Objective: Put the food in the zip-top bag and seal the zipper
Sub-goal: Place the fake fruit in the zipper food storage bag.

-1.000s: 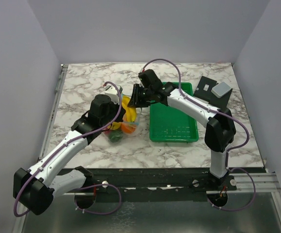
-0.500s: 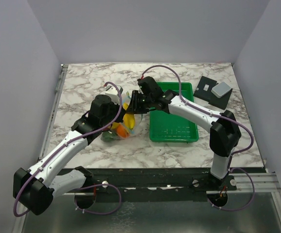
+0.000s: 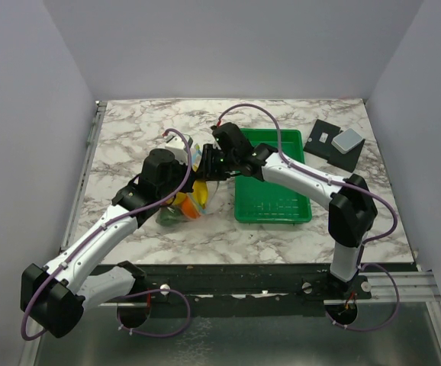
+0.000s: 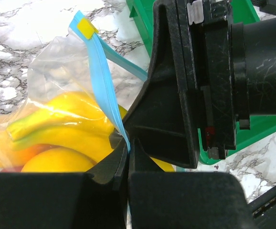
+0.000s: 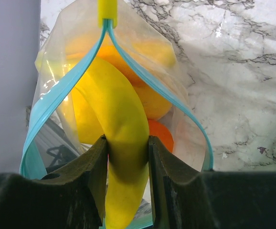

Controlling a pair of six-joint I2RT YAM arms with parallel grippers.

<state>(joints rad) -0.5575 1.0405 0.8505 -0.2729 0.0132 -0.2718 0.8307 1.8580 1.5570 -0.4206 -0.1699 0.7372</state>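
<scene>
right gripper (image 5: pixel 127 145): clamped on yellow fruit (image 5: pixel 116 105) | fruit's far end between parted zipper (image 5: pixel 145 81) strips, in zip-top bag (image 5: pixel 57 47) mouth | orange fruit (image 5: pixel 161 133) just right of fingers (image 5: pixel 176 191)

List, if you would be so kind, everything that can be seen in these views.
zip-top bag: one, clear, left of the tray, mouth open
zipper: one, light blue, along the bag's mouth, yellow slider at one end
banana-shaped fruit: one, yellow, partway into the bag's mouth
other fruits: several, orange and yellow, inside the bag; count unclear
tray: one, green, right of the bag
black plate: one, far right of the table, grey block on it
table: one, white marble pattern
left hand: shut on the zipper
right hand: shut on the banana-shaped fruit
</scene>
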